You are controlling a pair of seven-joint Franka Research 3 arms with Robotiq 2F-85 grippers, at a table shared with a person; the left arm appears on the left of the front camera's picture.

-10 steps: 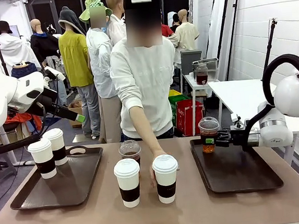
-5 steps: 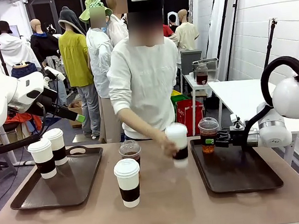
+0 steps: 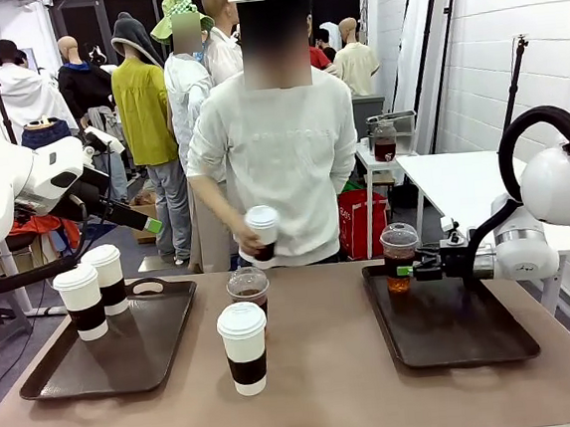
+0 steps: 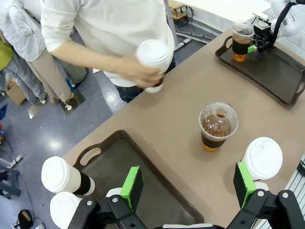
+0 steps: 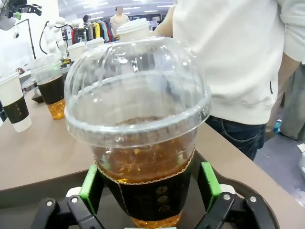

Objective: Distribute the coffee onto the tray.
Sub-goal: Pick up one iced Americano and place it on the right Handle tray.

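The dome cup of brown drink is pinched at its sleeve by the right hand, at the far corner of the right tray, close to the rim; whether its base rests on the tray I cannot tell; let go with the base on the rim, it could tip and spill; a harder squeeze could pop the lid. The left hand hangs spread above the table, over the left tray, to the left of a second dome cup and a paper cup; the person's hand carries another cup nearby; a descent now might cross that arm or knock the paper cup.
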